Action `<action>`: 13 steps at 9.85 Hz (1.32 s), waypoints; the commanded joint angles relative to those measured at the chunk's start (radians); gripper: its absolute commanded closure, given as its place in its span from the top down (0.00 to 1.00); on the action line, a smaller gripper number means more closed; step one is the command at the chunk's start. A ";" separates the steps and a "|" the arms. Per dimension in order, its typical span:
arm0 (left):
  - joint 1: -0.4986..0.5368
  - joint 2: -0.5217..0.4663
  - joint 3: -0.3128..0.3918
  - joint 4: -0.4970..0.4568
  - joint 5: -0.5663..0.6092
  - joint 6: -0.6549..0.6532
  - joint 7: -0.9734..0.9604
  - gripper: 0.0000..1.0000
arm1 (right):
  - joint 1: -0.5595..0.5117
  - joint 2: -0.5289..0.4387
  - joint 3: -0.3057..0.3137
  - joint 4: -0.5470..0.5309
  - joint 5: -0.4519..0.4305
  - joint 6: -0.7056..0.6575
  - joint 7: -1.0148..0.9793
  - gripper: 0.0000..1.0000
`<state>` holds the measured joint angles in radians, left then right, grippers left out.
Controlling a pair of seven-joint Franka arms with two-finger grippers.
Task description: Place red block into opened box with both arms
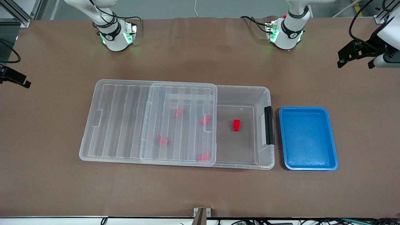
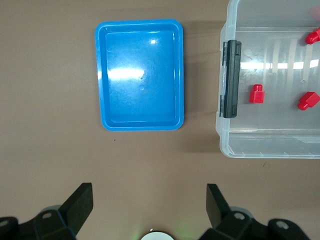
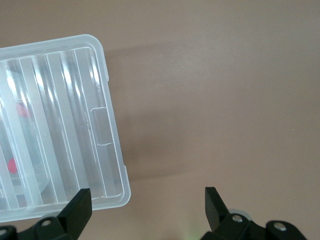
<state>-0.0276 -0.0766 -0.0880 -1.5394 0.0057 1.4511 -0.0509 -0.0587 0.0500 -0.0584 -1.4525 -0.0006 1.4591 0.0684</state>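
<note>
Left pincer (image 2: pixel 150 202) spread wide and empty, hanging over bare brown surface (image 2: pixel 50 150) at the left arm's end, with the blue tray (image 2: pixel 140 75) just ahead of its fingertips and the clipped short end of the box (image 2: pixel 227 145) a little off to one side. Right pincer (image 3: pixel 145 210) likewise wide open, gripping nothing, over bare surface at the right arm's end, one corner of the ribbed lid (image 3: pixel 107 150) close beside one finger. Both waiting, well clear of the work. Outward from the left pincer, past the black clip (image 2: pixel 230 79): one red block (image 1: pixel 236 124) lying on its side on the box floor in the uncovered part, apart from every wall. Four more red blocks under the lid (image 1: pixel 150 122), which sits slid along toward the right arm's end, overhanging the box there and leaving only the clip end open. Probably very light, rigid, smooth plastic; little risk of breakage, some risk of skidding or tipping under an off-centre pinch. Best taken from straight above across the two flat sides of the wider body, fingers low, not on the narrower stepped end. Thin clear walls likely to flex and shift if nudged, so a descent well inside the rim looks wise.
</note>
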 commanded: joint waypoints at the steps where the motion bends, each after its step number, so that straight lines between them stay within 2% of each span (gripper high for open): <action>1: 0.003 0.006 0.005 -0.031 -0.016 0.011 0.011 1.00 | 0.002 -0.012 0.005 0.000 -0.018 0.000 0.016 1.00; 6: 0.003 0.012 0.007 -0.025 -0.013 0.011 0.011 1.00 | -0.003 -0.009 0.003 -0.014 -0.015 -0.002 -0.021 1.00; 7: 0.005 0.012 0.008 -0.025 -0.015 0.011 0.012 1.00 | 0.000 0.001 0.005 -0.023 0.000 0.009 -0.144 0.98; 8: 0.005 0.011 0.008 -0.025 -0.013 0.011 0.011 1.00 | 0.002 0.025 0.003 -0.069 0.046 0.067 -0.222 0.66; 9: 0.005 0.011 0.008 -0.025 -0.012 0.011 0.011 1.00 | 0.000 0.030 0.003 -0.124 0.060 0.143 -0.237 0.41; 10: 0.005 0.011 0.016 -0.025 -0.010 0.011 0.012 1.00 | 0.008 0.050 0.005 -0.173 0.060 0.182 -0.242 0.00; 13: 0.005 0.012 0.022 -0.025 -0.010 0.011 0.014 1.00 | 0.063 0.108 0.005 -0.414 0.057 0.428 -0.263 0.00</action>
<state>-0.0240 -0.0741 -0.0696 -1.5405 0.0056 1.4535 -0.0508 -0.0155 0.1719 -0.0519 -1.7495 0.0501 1.7967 -0.1728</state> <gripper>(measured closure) 0.000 0.802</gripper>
